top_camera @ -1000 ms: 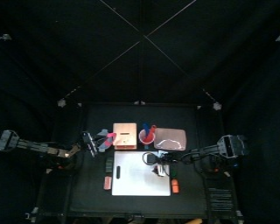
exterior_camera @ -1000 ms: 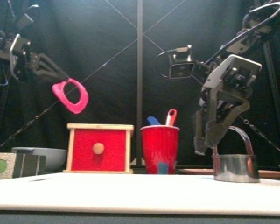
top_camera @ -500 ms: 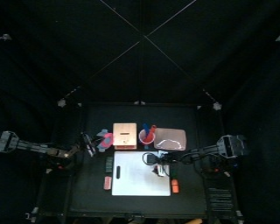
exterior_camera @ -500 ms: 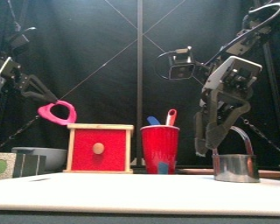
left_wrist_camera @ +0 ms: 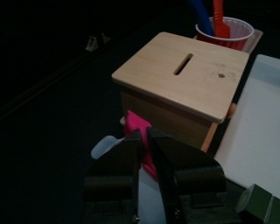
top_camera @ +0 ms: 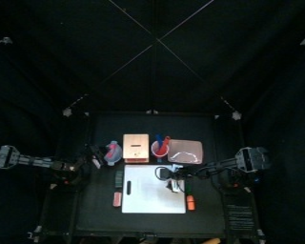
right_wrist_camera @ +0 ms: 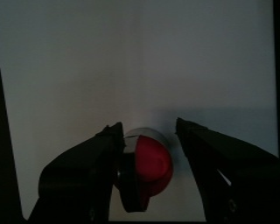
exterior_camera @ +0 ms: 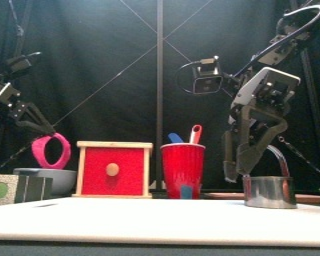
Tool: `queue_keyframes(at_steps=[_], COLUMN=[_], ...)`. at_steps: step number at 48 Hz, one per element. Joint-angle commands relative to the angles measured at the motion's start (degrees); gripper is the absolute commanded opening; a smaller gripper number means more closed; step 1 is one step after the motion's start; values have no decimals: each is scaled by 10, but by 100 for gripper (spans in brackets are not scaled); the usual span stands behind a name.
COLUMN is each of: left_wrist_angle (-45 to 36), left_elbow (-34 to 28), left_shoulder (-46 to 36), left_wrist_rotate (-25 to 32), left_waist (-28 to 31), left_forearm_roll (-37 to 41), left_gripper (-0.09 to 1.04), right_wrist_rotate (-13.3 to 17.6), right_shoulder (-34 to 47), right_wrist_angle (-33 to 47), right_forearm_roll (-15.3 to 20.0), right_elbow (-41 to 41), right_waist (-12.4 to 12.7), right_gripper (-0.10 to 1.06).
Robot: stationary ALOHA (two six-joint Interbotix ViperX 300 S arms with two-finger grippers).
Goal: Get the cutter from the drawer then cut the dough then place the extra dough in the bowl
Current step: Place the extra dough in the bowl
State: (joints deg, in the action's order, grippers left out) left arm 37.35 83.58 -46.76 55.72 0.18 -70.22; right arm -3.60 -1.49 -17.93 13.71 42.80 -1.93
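The left gripper (left_wrist_camera: 145,149) has come down a lot. A second ago it held the pink dough ring (exterior_camera: 40,153) high in the air, above the wooden box (exterior_camera: 113,170). Now the ring hangs low, beside the box on its left side, right over the blue-grey bowl (exterior_camera: 63,181). I think this means the last job is nearly done. The extra dough only has to go into the bowl.

The left gripper is pinched tight on the ring, so the ring dangles down from it. The bottom of the ring is just above the bowl or maybe touching its rim; I cannot tell which. It has not been let go yet. I think the gripper should dip a little more and then open, so the ring drops inside and not over the edge.

The right gripper (right_wrist_camera: 150,129) has stayed where it was. It stands over the white board (right_wrist_camera: 143,52) on the right side of the worktop (top_camera: 94,208). Its jaws are spread apart and hold nothing. The metal cutter (exterior_camera: 270,190) sits on the board just under them, with a round red piece of dough (right_wrist_camera: 150,168) inside it. The jaws stand on either side of the cutter and do not seem to touch it.
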Motion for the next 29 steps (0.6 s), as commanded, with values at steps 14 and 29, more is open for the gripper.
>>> queue_keyframes(at_steps=[14, 29], left_wrist_angle=[-30, -64], left_elbow=[-8, -15], left_shoulder=[11, 23], left_wrist_rotate=[-1, -9], left_waist=[29, 40], left_forearm_roll=[-28, -62], left_gripper=[54, 66], right_wrist_rotate=[1, 1], right_shoulder=[-10, -10], right_wrist_angle=[2, 2], right_forearm_roll=[1, 2], right_elbow=[-11, -11], right_waist=[-1, -1], right_gripper=[86, 86])
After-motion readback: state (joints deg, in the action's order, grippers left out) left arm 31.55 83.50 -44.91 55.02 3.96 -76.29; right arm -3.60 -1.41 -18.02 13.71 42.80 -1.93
